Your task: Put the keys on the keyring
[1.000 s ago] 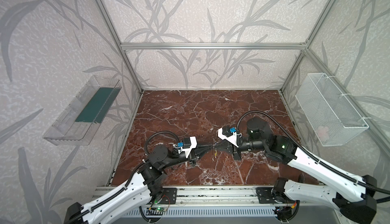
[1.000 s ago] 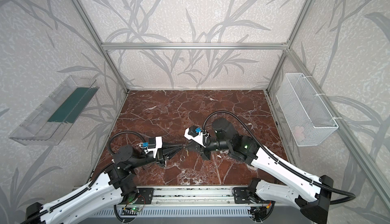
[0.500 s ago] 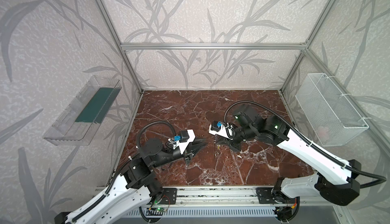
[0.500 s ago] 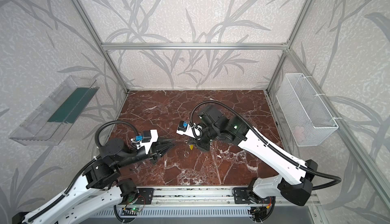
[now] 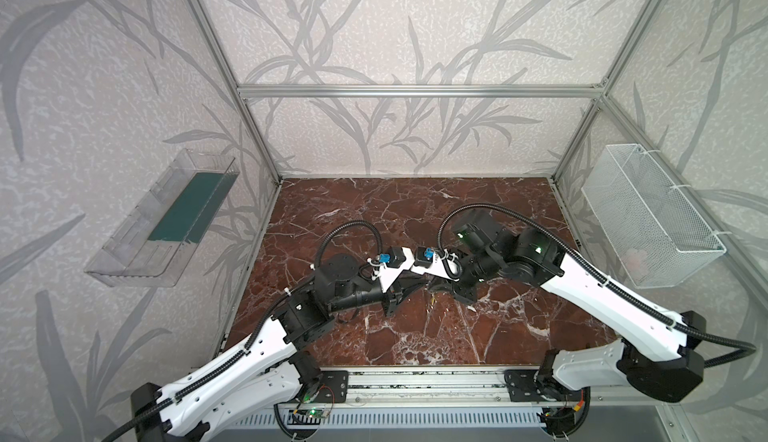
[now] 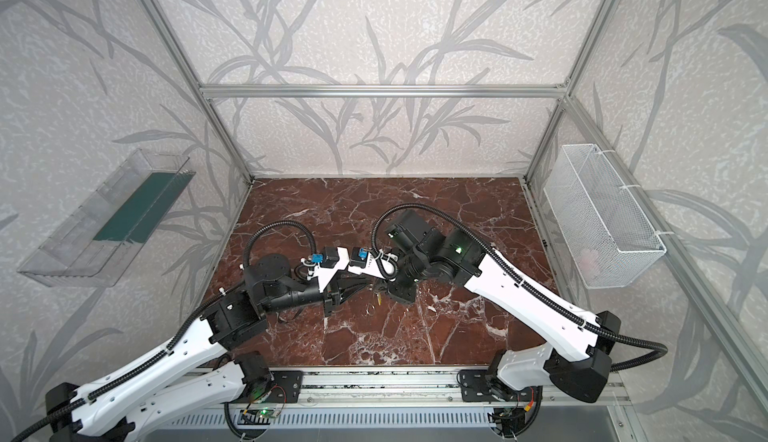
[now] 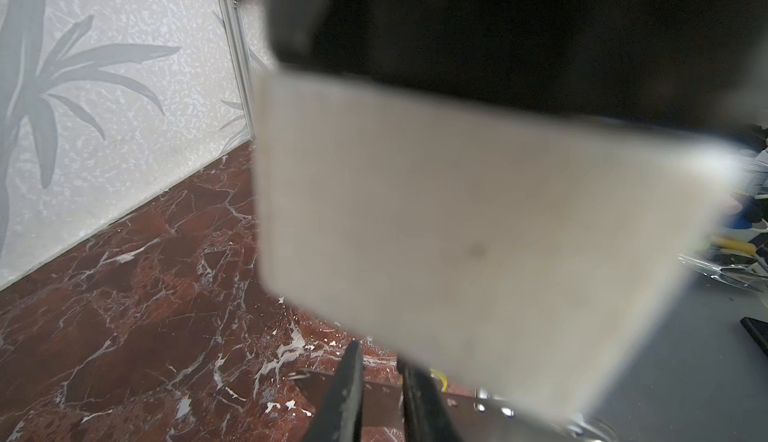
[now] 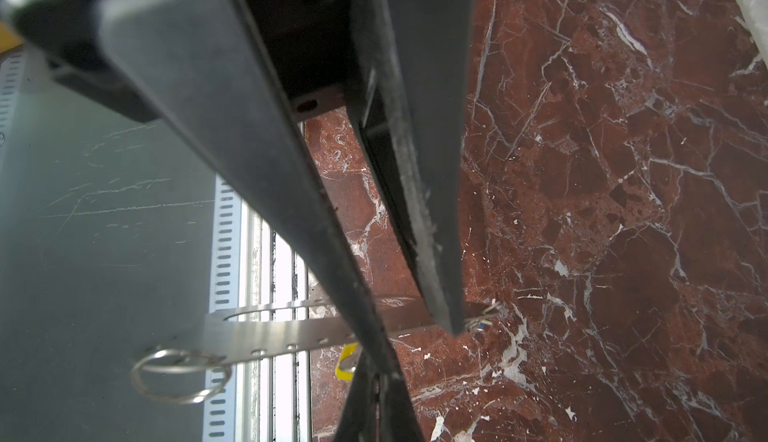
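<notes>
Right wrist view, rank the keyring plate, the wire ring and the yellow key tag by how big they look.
1. keyring plate, largest, though partly hidden
2. wire ring
3. yellow key tag, smallest, only partly showing

The keyring (image 8: pixel 266 331) looks brushed metal, the tabletop (image 8: pixel 623 211) glossy marble.

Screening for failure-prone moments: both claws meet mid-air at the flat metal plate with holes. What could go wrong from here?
The yellow key tag sits beside the left claw's tips; a grip isn't visible, so it might drop onto the red marble floor.
The right claw pinches the flat grey holed plate at one spot; pushing could twist it.
The arms' white wrist brackets nearly touch and may collide.
</notes>
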`<state>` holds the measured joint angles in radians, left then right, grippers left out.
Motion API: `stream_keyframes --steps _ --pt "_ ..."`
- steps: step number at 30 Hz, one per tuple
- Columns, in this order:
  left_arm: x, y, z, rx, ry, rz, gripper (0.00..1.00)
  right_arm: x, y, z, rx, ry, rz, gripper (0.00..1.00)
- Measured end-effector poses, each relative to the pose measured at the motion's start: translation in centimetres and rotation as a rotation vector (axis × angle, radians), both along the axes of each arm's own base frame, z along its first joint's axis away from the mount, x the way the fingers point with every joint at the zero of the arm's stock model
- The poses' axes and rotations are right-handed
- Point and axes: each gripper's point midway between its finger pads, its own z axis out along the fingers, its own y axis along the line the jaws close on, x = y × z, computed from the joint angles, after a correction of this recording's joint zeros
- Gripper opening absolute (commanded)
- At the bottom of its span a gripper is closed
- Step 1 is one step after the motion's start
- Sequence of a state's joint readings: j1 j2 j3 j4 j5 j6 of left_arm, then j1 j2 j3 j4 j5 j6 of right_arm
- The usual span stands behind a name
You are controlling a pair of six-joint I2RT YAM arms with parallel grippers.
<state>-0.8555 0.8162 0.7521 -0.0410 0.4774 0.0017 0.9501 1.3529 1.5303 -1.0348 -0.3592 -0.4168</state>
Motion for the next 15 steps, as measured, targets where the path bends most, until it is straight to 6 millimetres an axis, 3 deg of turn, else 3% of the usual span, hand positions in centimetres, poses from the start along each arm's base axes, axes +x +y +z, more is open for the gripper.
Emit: stream_keyframes --steps 15 --pt "-0.69 -0.35 0.11 -0.010 0.006 -0.047 0.15 0.02 0.03 0.96 0.043 -0.030 0.000 0.00"
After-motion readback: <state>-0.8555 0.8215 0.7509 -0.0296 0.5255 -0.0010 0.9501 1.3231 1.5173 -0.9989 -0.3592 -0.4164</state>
